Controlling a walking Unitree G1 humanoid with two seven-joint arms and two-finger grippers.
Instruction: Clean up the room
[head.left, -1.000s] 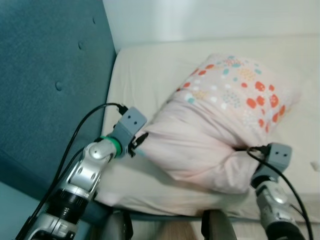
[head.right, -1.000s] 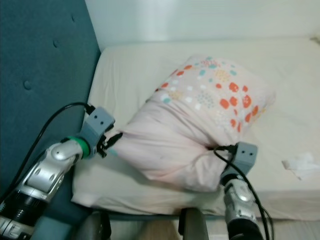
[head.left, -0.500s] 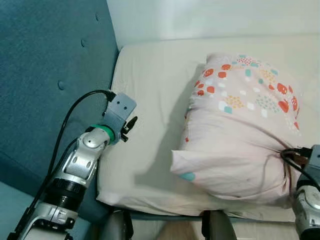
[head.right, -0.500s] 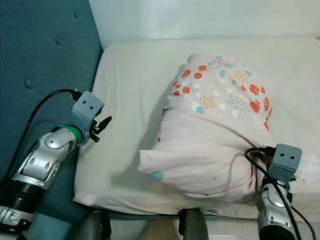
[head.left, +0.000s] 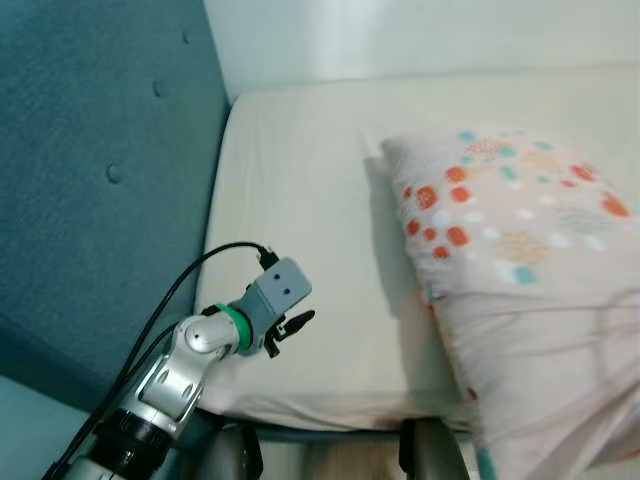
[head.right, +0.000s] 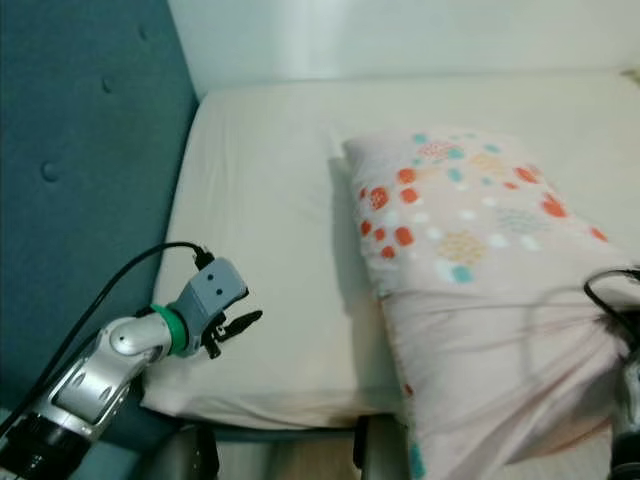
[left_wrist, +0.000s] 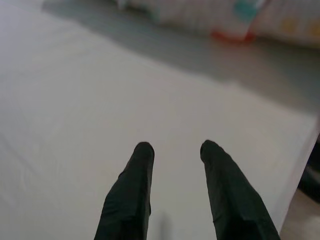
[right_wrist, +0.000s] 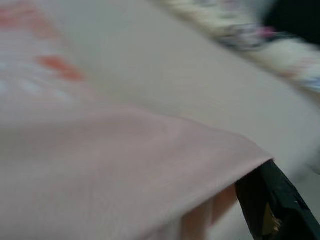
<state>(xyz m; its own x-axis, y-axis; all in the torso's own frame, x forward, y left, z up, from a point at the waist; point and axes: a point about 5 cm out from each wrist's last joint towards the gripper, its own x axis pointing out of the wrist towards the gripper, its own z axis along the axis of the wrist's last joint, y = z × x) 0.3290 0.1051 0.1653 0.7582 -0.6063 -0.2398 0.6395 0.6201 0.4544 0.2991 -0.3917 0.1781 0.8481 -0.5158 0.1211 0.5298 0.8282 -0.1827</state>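
A pale pink pillow (head.left: 500, 260) with red, teal and yellow spots lies on the right side of the cream mattress (head.left: 300, 170), its near end hanging over the front edge. My right gripper (right_wrist: 245, 192) is shut on the pillow's pink fabric (right_wrist: 125, 150), with one black finger (right_wrist: 270, 210) showing against the cloth. My left gripper (head.left: 297, 324) hovers low over the mattress's near left corner, well left of the pillow. It stands open (left_wrist: 175, 147) above the bare sheet, nothing between its fingers.
A teal padded headboard (head.left: 90, 150) rises along the mattress's left side. A white wall (head.left: 400, 30) runs behind the bed. Dark robot parts (head.left: 415, 450) and a strip of wooden floor (head.left: 340, 468) show below the front edge.
The left gripper let go of the pillow's corner and drew back to the mattress's near left corner. The right gripper pulled the pillow rightward and over the front edge.
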